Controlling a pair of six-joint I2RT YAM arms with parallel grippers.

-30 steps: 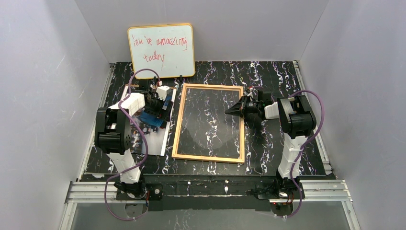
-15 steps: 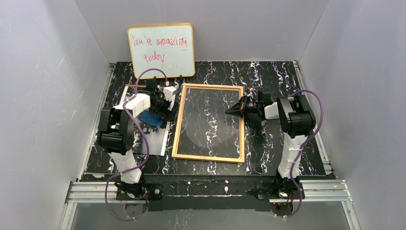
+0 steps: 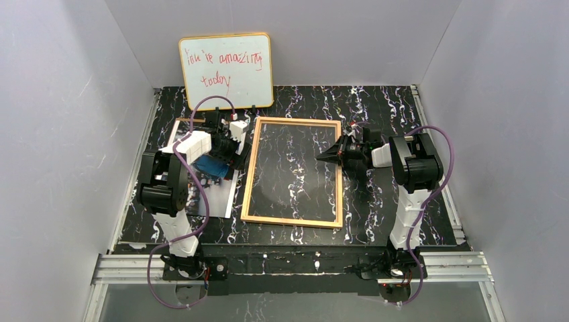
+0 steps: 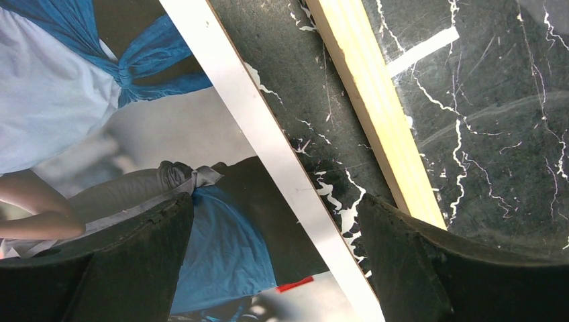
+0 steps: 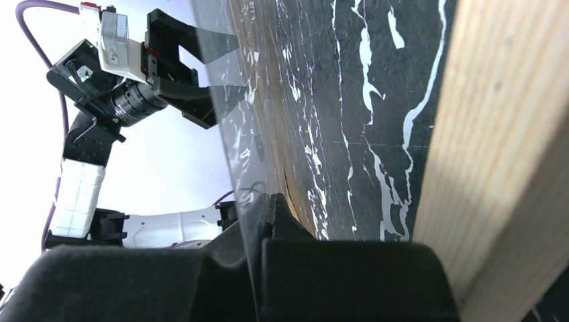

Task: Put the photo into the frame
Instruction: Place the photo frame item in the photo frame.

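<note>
The golden-wood frame (image 3: 292,220) lies flat mid-table. Its clear pane (image 5: 228,100) is tilted up at the right side, and my right gripper (image 3: 330,155) is shut on that pane's edge; the sheet runs between the closed fingers (image 5: 335,275) in the right wrist view, beside the frame's wooden rail (image 5: 496,134). The photo (image 3: 213,193) lies left of the frame, partly under my left arm. My left gripper (image 3: 233,149) hangs open low over the photo's white right edge (image 4: 268,147), one finger (image 4: 134,261) over the print (image 4: 134,134), the other (image 4: 429,268) over the table by the frame rail (image 4: 376,100).
A yellow-rimmed whiteboard (image 3: 226,70) with red handwriting leans on the back wall. Grey walls close in the left, right and back sides. The black marbled table (image 3: 389,114) shows to the right of the frame and behind it.
My left gripper has shifted a little to the right, toward the frame, staying open. The right gripper holds the pane in nearly the same place.
</note>
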